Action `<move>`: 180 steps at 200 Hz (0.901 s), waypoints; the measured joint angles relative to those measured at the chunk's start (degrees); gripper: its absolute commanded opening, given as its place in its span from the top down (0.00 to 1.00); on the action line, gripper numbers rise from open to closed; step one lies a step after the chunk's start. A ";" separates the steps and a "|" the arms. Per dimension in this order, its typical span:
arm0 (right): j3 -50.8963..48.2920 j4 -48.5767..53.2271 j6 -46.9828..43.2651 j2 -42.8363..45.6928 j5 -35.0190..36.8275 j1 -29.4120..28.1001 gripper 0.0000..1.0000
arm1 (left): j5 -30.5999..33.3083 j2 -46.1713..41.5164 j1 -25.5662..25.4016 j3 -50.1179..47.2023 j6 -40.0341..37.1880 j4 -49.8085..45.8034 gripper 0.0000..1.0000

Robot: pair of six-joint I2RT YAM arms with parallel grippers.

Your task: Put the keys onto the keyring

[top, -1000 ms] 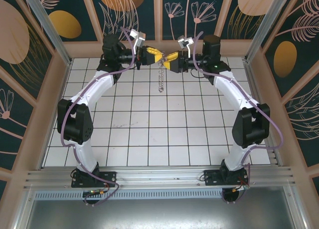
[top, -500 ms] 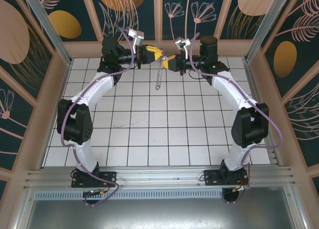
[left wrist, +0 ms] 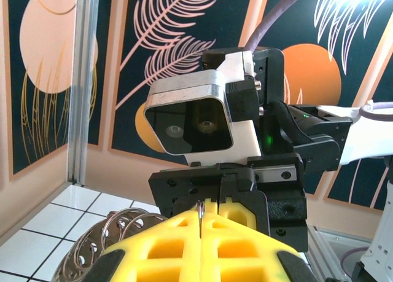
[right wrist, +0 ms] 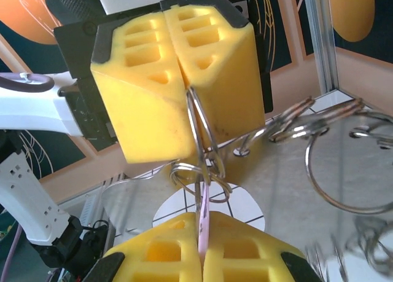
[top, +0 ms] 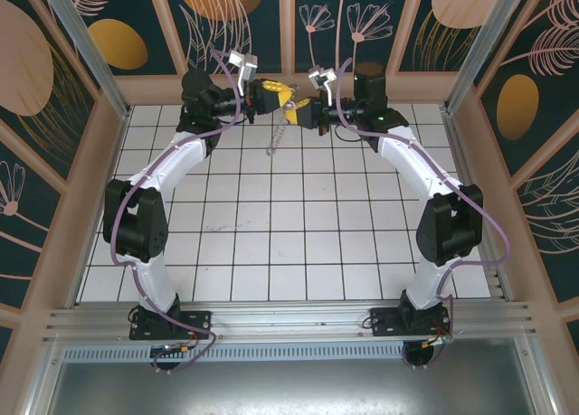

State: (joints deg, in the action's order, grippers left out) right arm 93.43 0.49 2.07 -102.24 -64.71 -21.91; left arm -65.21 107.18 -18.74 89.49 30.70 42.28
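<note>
Both grippers meet in the air over the far middle of the table. My left gripper (top: 279, 97) (left wrist: 201, 223) is shut on a thin wire loop of the keyring (left wrist: 200, 209) (right wrist: 198, 125). The keyring's silvery chain of links (top: 276, 140) hangs below it, and more of its rings (left wrist: 101, 233) (right wrist: 344, 153) show beside the jaws. My right gripper (top: 297, 113) (right wrist: 202, 223) faces the left one tip to tip. It is shut on the pale lilac key (right wrist: 204, 202), whose tip reaches up into the wire loops.
The white tiled table (top: 271, 243) lies under the arms. Patterned walls (top: 72, 89) and aluminium posts (top: 479, 44) close in the back and sides. The right arm's wrist camera housing (left wrist: 196, 119) sits directly ahead of the left jaws.
The right gripper has closed on the key. The right gripper has shifted left, and the hanging chain has swung left with it.
</note>
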 measured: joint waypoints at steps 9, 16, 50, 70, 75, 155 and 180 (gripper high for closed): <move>0.07 0.33 0.17 -0.04 0.44 -0.11 0.77 | 0.42 0.00 0.00 -0.44 0.94 1.05 1.00; 0.04 0.61 0.20 -0.04 0.50 -0.20 0.71 | 1.33 0.00 -0.02 -0.90 1.86 1.90 1.00; -6.47 -0.02 0.55 3.08 1.53 0.48 0.67 | 4.70 0.02 -0.13 -3.30 8.76 9.42 1.00; -14.88 -1.33 2.34 8.48 2.27 3.28 0.64 | 5.90 0.31 -0.13 -4.68 14.32 16.04 1.00; -16.70 -1.73 2.84 10.01 2.60 4.04 0.63 | 6.12 0.48 -0.13 -4.98 15.82 17.97 1.00; -26.58 -19.78 17.38 23.87 14.91 6.34 0.58 | 10.43 3.34 -0.17 -10.01 34.60 41.88 1.00; -27.10 -24.02 21.07 22.67 16.90 5.81 0.56 | 11.45 3.76 -0.20 -10.36 38.23 45.59 1.00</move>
State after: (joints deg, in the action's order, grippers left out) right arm 66.32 -23.53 23.14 -79.57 -47.81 -16.10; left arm -53.76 110.93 -18.94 79.13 68.93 87.88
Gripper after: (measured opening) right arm 0.427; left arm 0.045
